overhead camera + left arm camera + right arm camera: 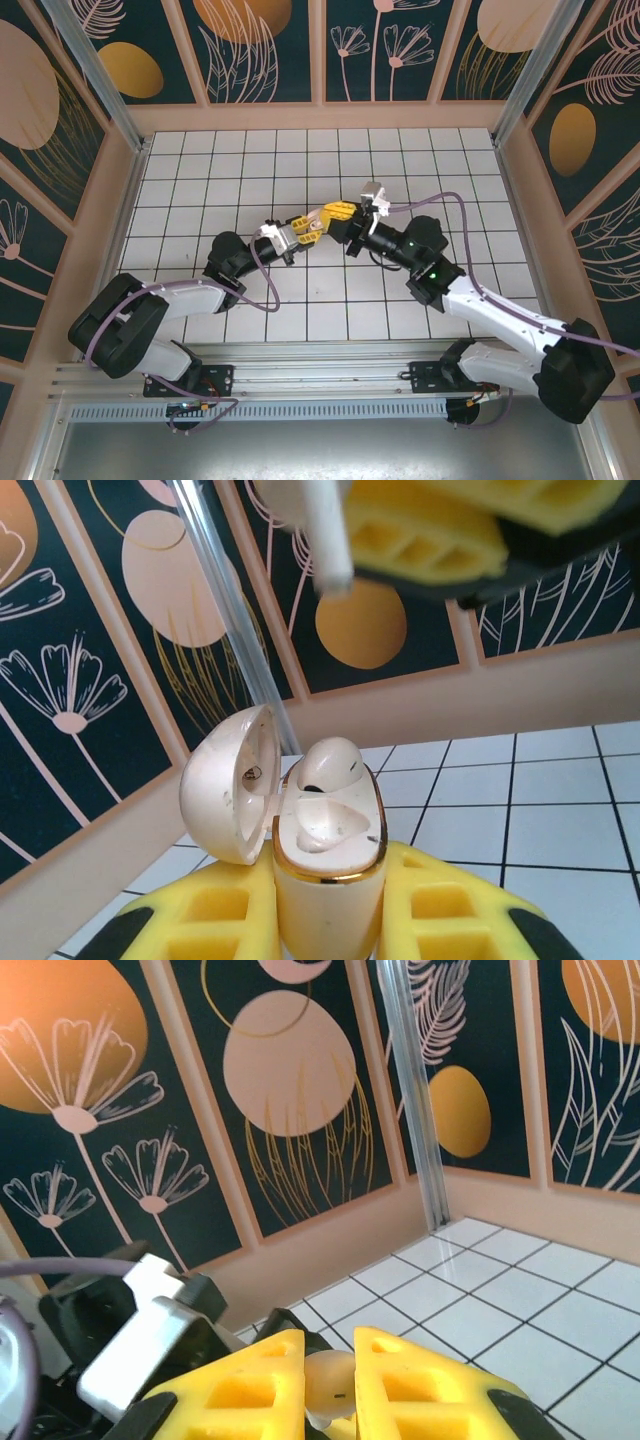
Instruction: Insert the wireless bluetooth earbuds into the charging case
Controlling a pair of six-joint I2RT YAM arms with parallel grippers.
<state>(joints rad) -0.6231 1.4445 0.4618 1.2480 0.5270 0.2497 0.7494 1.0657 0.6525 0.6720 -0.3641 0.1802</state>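
I observed the white tiled table (200,170) enclosed by walls of dark floral panels (260,45). The left arm (150,310) and right arm (500,310) both reached inward and met above the middle of the table, yellow fingers almost tip to tip.

The left gripper (300,234) was pinched on the charging case (328,905). In the left wrist view its two yellow fingers (200,920) pressed against either side of the case body, which stood upright between them, clear of the tiles. The lid (225,780) was swung open on the left side, its pale hollow facing the camera. A gold band ran around the rim of the body.

The right gripper (330,1385) was closed on the second earbud (328,1380). In the right wrist view its pale rounded body was wedged between the yellow pads. In the left wrist view the same gripper (440,530) hung above the open case, and the white stem of that earbud (330,540) pointed down, apart from the case, not touching it.

The first earbud (330,762) sat in the far socket of the case. The near socket (325,825) was unoccupied.
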